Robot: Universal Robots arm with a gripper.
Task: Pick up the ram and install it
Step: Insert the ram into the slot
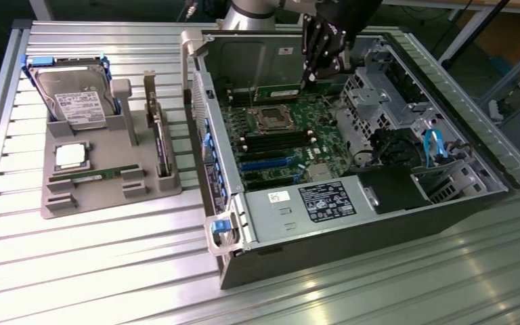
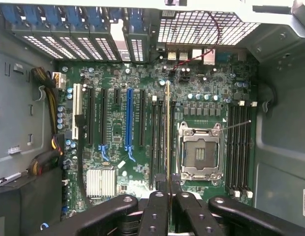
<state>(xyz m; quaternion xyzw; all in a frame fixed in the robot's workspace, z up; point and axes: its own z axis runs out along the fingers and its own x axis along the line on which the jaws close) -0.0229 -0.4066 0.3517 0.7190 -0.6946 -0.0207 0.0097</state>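
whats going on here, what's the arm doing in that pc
The robot arm's gripper is shut on the ram, holding it inside the open computer case, over the memory slots beside the empty CPU socket. Whether it is seated can't be told. A second ram stick sits on the grey tray outside.

Gripper [image 2: 168, 184]: matte black throughout. Two narrow fingers [image 2: 159, 209] side by side, flanked by broader outer linkage bars [image 2: 106, 210]; pale round pivot pins and small holes dot each bar. Arm [image 1: 242, 15]: smooth silver-grey tube ending in a black wrist section.
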